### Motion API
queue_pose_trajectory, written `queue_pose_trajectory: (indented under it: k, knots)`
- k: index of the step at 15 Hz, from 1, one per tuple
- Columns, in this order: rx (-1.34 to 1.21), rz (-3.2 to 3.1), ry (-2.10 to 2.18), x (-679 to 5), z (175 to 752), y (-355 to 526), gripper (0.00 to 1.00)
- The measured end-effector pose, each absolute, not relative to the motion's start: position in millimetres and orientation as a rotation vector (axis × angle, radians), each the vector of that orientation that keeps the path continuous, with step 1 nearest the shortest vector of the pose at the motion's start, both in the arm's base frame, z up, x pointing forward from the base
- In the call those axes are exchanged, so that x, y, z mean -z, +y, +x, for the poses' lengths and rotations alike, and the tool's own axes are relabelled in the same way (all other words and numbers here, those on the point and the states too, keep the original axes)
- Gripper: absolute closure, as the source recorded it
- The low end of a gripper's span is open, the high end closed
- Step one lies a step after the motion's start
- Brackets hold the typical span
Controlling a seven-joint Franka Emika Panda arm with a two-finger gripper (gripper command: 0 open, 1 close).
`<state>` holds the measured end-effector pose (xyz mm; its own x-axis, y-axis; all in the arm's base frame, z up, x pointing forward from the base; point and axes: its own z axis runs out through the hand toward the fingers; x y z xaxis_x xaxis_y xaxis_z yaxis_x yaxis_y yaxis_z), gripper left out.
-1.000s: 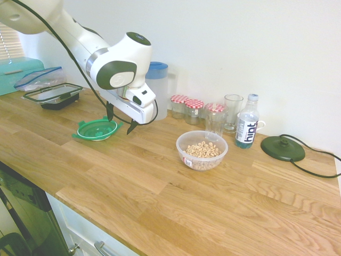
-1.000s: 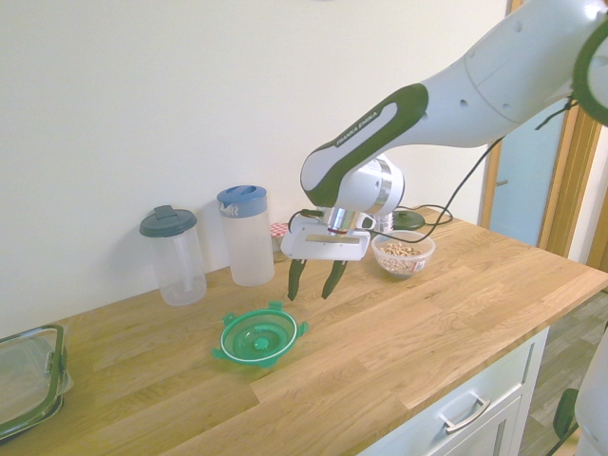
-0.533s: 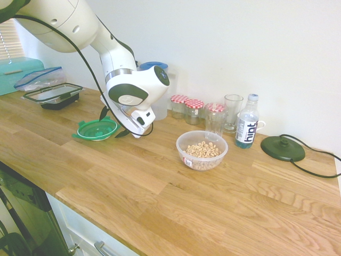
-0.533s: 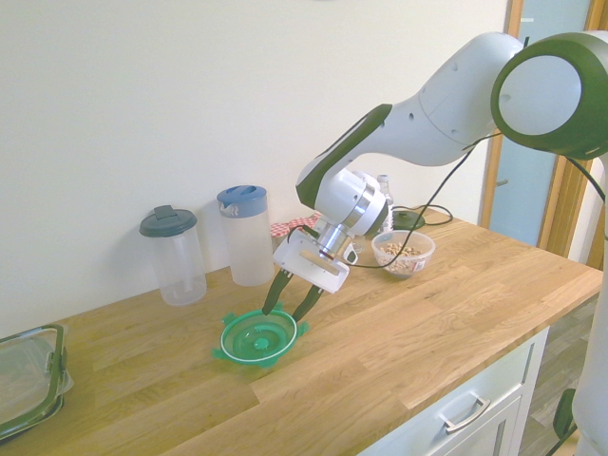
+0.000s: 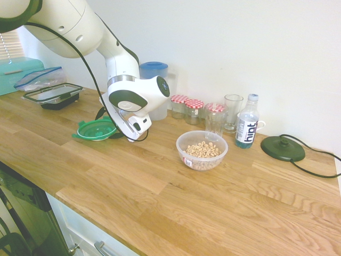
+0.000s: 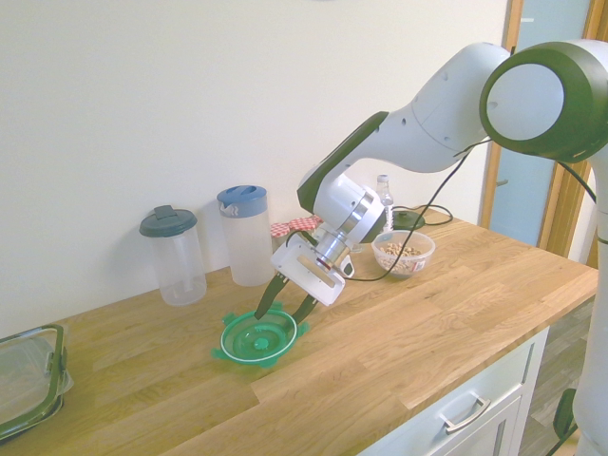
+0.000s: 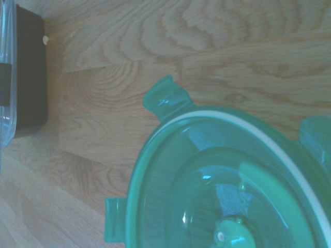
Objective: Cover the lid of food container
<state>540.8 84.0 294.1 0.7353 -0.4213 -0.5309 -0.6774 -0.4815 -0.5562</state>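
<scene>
The green round lid (image 5: 95,129) (image 6: 255,338) lies on the wooden counter, and it fills much of the wrist view (image 7: 222,181) with its snap tabs showing. My gripper (image 5: 110,126) (image 6: 283,310) is tilted and low over the lid's rim on the side toward the bowl. It is open, its two dark fingers spread just above the lid with nothing between them. The food container (image 5: 202,150) (image 6: 403,253), a clear round bowl of cereal rings, stands uncovered well away from the lid along the counter.
A blue-lidded jug (image 6: 245,236) and a dark-lidded jug (image 6: 173,255) stand at the wall behind the lid. Red-checked jars (image 5: 186,108), glasses (image 5: 232,113), a water bottle (image 5: 246,128) and a black round base (image 5: 282,148) sit behind the bowl. A black rectangular container (image 5: 53,96) (image 7: 28,72) lies beyond the lid.
The arm has swung down and tilted, bringing the open gripper from above the counter beside the lid to just over the lid's rim. The lid and the bowl have not moved.
</scene>
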Motion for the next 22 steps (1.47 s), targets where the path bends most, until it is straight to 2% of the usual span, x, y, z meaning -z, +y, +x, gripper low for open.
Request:
queue_pose_trajectory:
  k: [22]
  knots:
    - [-0.44,-2.153,0.845,-273.8,539.7,76.9,1.0]
